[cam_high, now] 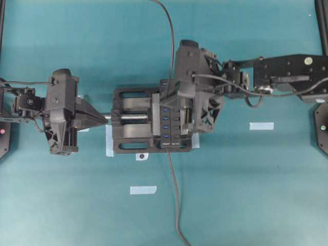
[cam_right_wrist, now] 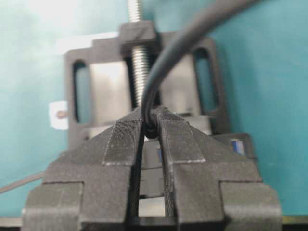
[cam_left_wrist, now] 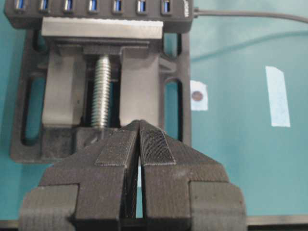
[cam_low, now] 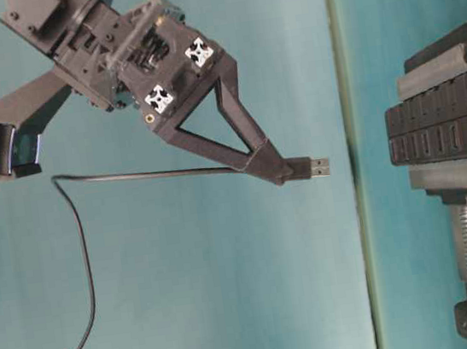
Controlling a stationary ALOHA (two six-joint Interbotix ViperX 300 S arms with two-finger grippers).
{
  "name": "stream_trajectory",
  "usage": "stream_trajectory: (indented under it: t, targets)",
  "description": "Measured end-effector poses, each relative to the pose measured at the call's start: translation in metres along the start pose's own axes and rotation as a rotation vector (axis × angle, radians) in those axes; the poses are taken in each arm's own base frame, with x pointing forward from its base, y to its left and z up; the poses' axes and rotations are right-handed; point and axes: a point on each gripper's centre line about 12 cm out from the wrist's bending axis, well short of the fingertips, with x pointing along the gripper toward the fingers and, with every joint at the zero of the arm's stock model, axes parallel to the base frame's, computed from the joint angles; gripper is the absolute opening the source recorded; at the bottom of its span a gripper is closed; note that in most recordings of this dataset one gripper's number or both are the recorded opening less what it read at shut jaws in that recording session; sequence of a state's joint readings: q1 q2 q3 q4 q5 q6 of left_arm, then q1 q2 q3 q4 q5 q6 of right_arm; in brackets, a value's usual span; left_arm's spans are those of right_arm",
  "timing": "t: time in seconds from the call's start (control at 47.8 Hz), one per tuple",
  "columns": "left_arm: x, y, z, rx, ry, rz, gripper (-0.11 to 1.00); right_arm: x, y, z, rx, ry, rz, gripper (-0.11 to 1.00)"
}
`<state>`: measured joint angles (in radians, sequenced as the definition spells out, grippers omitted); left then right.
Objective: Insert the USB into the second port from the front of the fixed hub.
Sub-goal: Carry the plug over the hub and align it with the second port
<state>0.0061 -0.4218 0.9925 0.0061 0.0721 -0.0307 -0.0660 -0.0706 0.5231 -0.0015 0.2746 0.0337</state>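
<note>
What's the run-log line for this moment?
right gripper: shut on USB | USB: above fixed hub, not inserted | left gripper: shut, empty, at vise screw

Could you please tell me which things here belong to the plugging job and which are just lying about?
Job: USB, right gripper holding it, hub with its ports.
Lying about: vise clamping the hub, tape strips, left gripper, shut on nothing.

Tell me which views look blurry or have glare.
Right wrist view: the thick dark grey cable is blurred up close, and glare washes the black screw vise. Left wrist view: the steel jaw plate shines. Table-level view: sharp silver-tipped black USB plug.
</note>
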Motion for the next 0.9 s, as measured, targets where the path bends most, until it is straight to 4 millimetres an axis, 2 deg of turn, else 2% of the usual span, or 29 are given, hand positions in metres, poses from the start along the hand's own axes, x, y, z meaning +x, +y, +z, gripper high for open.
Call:
stream_trajectory:
  t: [0.9]
  targets:
    - [0.0, 0.0, 0.001, 0.002, -0.002, 0.0, 0.0, 0.024, 0.018, -0.026, 0.01, 0.081, 0.03, 0.07]
